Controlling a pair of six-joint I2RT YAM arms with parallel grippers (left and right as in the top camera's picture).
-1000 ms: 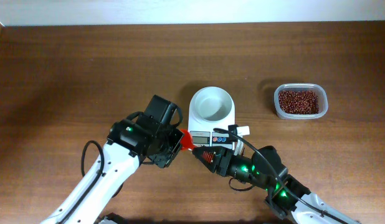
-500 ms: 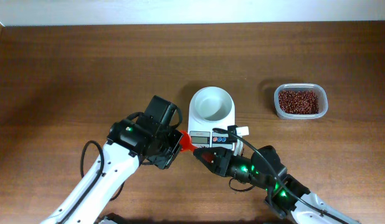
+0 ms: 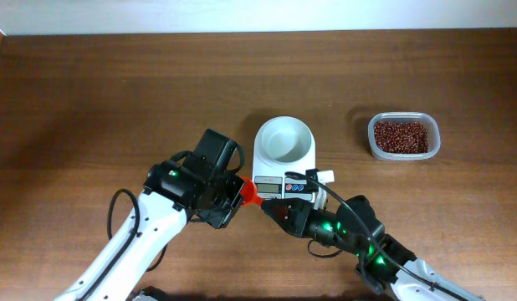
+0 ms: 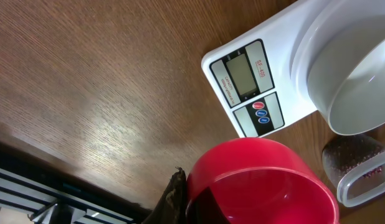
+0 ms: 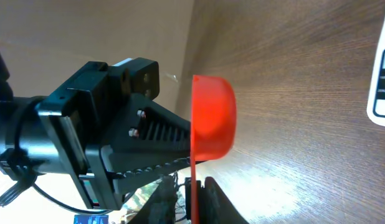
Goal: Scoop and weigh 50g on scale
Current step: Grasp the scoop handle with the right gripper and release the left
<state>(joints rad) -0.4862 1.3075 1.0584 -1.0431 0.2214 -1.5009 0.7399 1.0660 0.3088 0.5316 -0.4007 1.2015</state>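
scale [image 3: 284, 186] bowl [image 3: 284, 138] empty | tub [image 3: 403, 156]: beans [image 3: 401, 135] | left fingers [image 4: 172, 199] grip scoop [image 3: 248, 190] | right fingers [image 5: 220, 202] unclear

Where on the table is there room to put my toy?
Lots of bare wood along the far edge behind the scale and in the far left corner. A smaller gap sits between scale and bean tub. It's crowded in front of the scale, around the red scoop.
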